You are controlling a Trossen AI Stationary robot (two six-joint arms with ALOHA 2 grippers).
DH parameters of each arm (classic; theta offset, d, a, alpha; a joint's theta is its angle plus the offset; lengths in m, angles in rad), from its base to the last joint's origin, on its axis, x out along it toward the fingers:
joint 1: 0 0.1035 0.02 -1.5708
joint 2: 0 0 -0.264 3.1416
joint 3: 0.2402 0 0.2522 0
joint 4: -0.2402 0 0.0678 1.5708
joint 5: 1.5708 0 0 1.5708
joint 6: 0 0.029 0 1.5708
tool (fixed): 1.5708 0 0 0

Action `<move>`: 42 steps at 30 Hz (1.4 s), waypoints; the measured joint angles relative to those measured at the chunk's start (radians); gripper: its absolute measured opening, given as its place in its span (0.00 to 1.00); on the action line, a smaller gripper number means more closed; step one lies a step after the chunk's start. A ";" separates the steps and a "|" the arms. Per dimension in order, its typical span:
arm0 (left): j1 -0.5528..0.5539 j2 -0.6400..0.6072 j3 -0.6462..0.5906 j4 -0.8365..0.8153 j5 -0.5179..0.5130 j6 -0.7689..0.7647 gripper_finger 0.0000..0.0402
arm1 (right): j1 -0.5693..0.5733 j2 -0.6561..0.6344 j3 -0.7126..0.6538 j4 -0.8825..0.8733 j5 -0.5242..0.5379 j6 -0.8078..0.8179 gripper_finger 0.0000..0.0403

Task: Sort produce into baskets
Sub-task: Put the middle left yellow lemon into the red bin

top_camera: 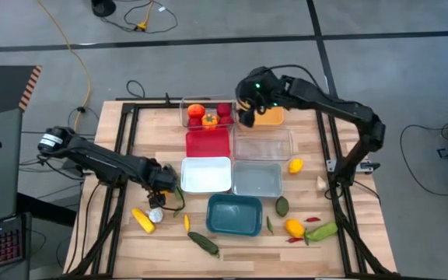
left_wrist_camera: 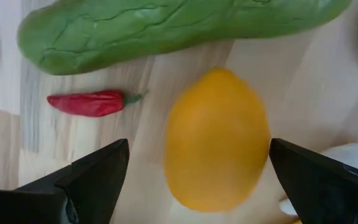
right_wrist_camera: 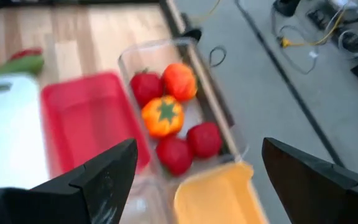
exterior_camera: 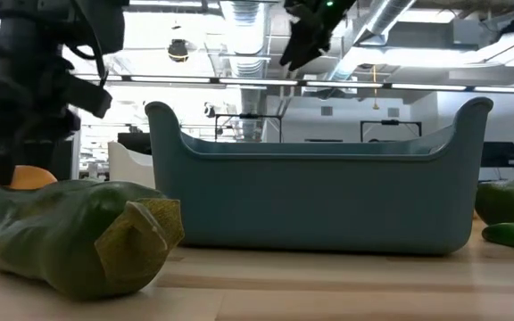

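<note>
My left gripper (top_camera: 164,185) is open, low over the table left of the white basket (top_camera: 206,174). In the left wrist view its fingers stand on either side of a yellow-orange fruit (left_wrist_camera: 216,140) lying on the wood, without touching it. A green cucumber (left_wrist_camera: 166,28), a red chili (left_wrist_camera: 89,102) and white garlic (left_wrist_camera: 353,162) lie close by. My right gripper (top_camera: 246,117) is open and empty, raised over the clear basket (top_camera: 207,115) that holds red tomatoes (right_wrist_camera: 173,118) and the orange basket (right_wrist_camera: 219,196).
The red (top_camera: 208,143), empty clear (top_camera: 263,145), grey-blue (top_camera: 257,180) and teal (top_camera: 234,215) baskets fill the table's middle. Corn (top_camera: 142,220) and a cucumber (top_camera: 203,242) lie near left. A yellow fruit (top_camera: 295,165), an orange fruit (top_camera: 294,227) and a cucumber (top_camera: 323,231) lie at the right.
</note>
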 joint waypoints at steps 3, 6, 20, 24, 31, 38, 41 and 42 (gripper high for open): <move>-0.001 0.015 -0.022 0.045 -0.005 0.000 0.92 | 0.022 -0.060 -0.064 -0.011 0.000 0.033 0.92; -0.002 0.015 -0.033 0.064 -0.004 0.000 0.87 | 0.039 -0.131 -0.139 -0.007 -0.001 0.079 0.92; -0.001 0.014 -0.012 0.048 0.040 0.014 0.50 | 0.160 -0.424 -0.519 -0.002 0.001 0.373 0.92; -0.001 0.014 0.059 0.000 0.073 0.036 0.55 | 0.204 -0.466 -0.583 -0.006 0.001 0.448 0.92; -0.001 0.014 0.277 -0.172 0.088 0.106 0.60 | 0.259 -0.492 -0.645 -0.006 0.003 0.514 0.92; -0.001 0.014 0.451 -0.123 -0.064 0.269 0.60 | 0.275 -0.491 -0.668 -0.004 0.008 0.536 0.92; 0.015 0.014 0.462 -0.013 -0.133 0.387 0.60 | 0.275 -0.490 -0.668 0.001 0.008 0.536 0.92; 0.028 0.014 0.462 0.021 -0.136 0.427 0.60 | 0.275 -0.490 -0.668 0.002 0.008 0.536 0.92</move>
